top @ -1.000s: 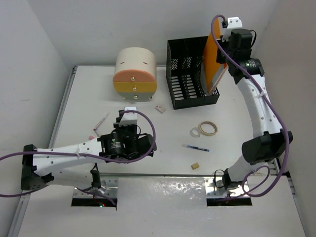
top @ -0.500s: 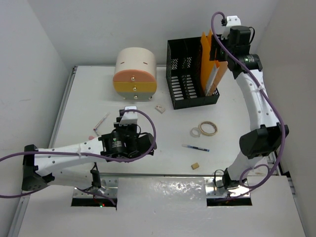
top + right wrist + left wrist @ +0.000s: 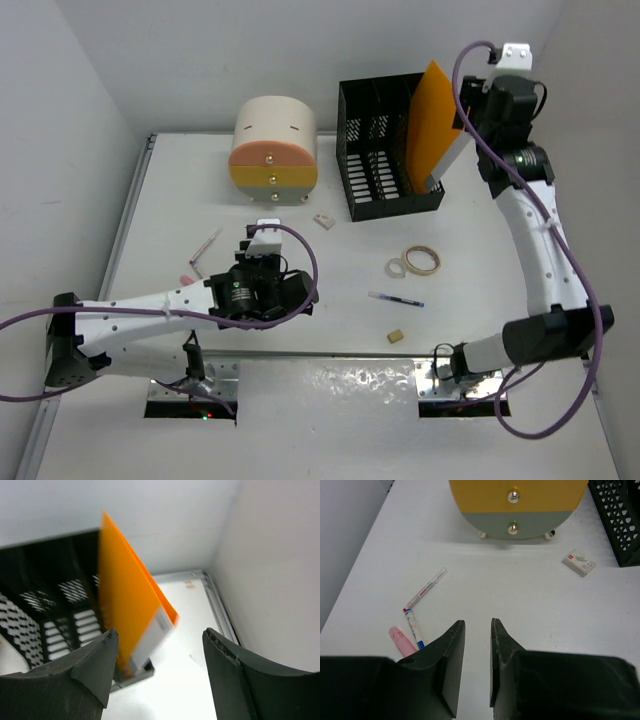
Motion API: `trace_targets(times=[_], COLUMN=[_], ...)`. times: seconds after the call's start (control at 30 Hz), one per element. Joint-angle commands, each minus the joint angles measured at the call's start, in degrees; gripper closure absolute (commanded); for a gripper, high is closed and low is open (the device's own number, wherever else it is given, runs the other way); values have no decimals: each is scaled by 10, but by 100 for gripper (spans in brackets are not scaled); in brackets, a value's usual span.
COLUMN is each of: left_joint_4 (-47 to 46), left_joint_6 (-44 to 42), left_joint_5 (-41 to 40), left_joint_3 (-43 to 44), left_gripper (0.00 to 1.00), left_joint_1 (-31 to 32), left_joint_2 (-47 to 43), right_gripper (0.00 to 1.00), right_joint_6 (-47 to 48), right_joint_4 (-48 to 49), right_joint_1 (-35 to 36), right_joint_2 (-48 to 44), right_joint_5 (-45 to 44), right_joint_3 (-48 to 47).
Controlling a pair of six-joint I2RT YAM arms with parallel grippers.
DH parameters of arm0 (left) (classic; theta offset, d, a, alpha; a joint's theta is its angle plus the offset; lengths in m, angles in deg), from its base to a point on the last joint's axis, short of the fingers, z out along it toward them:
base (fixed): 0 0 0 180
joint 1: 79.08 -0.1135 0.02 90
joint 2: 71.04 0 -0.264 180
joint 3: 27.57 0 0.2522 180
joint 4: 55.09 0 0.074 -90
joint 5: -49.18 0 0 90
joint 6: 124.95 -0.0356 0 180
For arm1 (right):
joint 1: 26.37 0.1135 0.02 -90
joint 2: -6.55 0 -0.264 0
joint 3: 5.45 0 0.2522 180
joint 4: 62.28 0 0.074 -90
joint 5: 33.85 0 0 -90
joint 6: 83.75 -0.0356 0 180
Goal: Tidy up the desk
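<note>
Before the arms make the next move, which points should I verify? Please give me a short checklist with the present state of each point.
1. Right gripper open, holding nothing: ok.
2. Orange folder inside the black rack: ok; it stands tilted, its top sticking out.
3. Folder steady in that lean: cannot tell.
4. Left gripper empty: ok; narrow gap, nothing between the fingers.
5. Left gripper centred over something to pick: not ok; the nearest pen lies left of it in the wrist view.
6. Desk tidy: not ok; tape rolls and a second pen lie loose.
</note>
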Motion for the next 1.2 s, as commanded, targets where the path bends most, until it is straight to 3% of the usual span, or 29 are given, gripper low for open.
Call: trace_targets(times=[0.0,0.07,0.13,0.23,0.4,0.6,0.63,0.77,0.9,1.17], left_joint_4=[-40,-50,-80,-186,-254,-287,-291,-349,-424,-487], left_joint_6=[-6,-12,-27,-127,-197,-273,-286,-363,-467,-457], left_joint_5=[16,20,32,90,183,252,254,299,403,561], left_joint_3=[-9,-6,-6,-25,-25,51,62,106,108,126], left_gripper=[81,84,85,85,72,72,73,100,100,100], left_joint_1=[-10,-14,-17,-29,-112,-232,-248,-330,-421,-593], left_joint_2=[-16,-17,-19,-20,-7,-2,0,10,18,97], right_gripper=[33,34,34,36,36,35,35,35,35,36], right_joint_6=[-32,-58,-80,-121,-121,-146,-163,-215,-268,-358], right_joint_4=[74,78,96,118,133,173,197,258,322,410], right_joint_1=[-2,-2,-1,13,90,171,179,212,235,266], right_joint_2=[-48,-81,-102,-122,-111,-28,-18,44,108,203], right_joint_5=[-73,-18,101,219,222,250,263,308,328,343], right_joint_3=[102,176,224,297,347,322,316,293,265,206])
